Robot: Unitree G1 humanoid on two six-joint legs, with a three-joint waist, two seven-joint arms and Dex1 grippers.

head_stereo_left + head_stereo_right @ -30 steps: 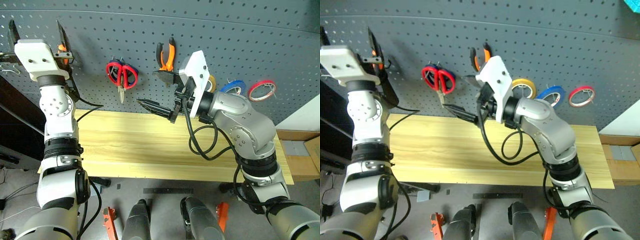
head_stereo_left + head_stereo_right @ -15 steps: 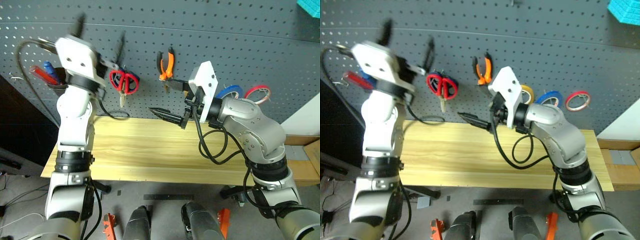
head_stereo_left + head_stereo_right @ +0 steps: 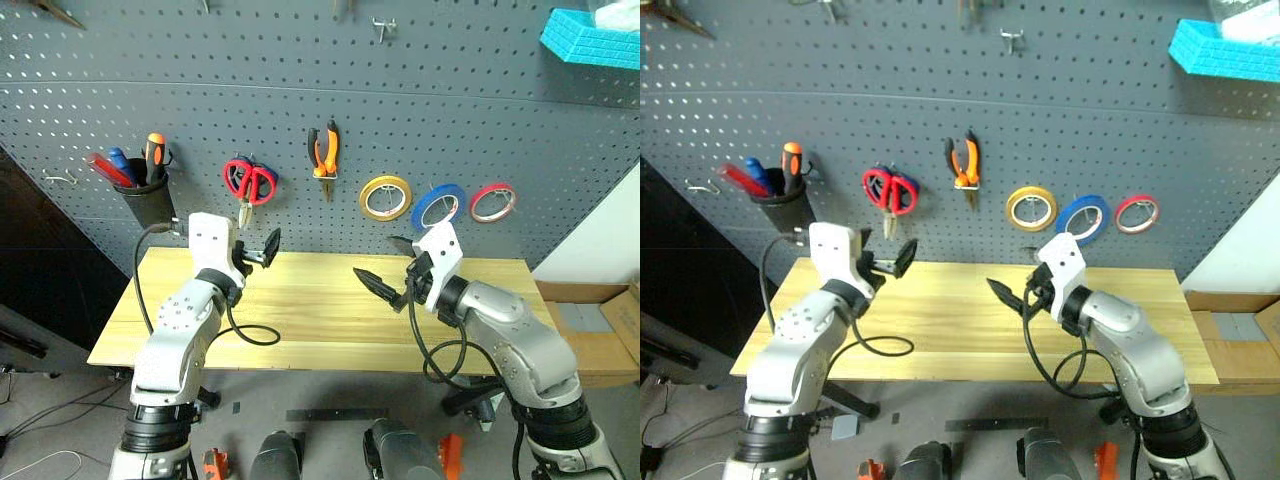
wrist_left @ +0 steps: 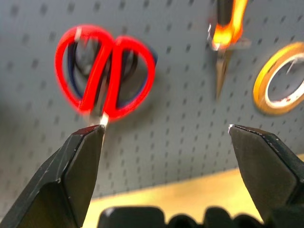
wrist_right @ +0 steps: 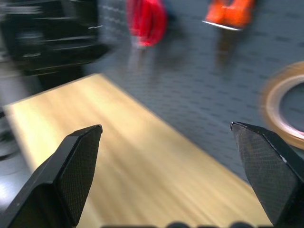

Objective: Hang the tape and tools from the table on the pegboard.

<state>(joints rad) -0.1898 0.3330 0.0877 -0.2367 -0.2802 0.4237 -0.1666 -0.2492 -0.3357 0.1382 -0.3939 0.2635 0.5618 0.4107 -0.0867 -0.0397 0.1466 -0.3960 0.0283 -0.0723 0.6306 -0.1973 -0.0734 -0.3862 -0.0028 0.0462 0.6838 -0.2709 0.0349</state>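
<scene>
On the pegboard [image 3: 300,120], a dark grey panel dotted with rows of small holes, you can see everything already hanging above the table [image 3: 320,310], a pale yellowish wood-grain top. Count three rolls of tape in a row: a yellow roll [image 3: 385,196], then the blue tape [image 3: 437,206], thin and flat with a wide hole, then a red-pink roll [image 3: 491,202]. Left of the yellow roll hang one pair of pliers [image 3: 322,150] with orange-and-black handles, nose down, and further left the red-handled scissors [image 3: 249,183], with a darker blue pair showing just behind them in the left wrist view. At the far left a black cup [image 3: 145,200] on the board holds three screwdrivers: a red-handled one [image 3: 108,169], a blue one [image 3: 119,158] and an orange one [image 3: 154,148]. A light blue block [image 3: 590,38] sits high at the right. Your left claw [image 3: 262,247] and right claw [image 3: 385,273] both hover over the table, level, each released with its two black fingers spread wide and nothing between them.
</scene>
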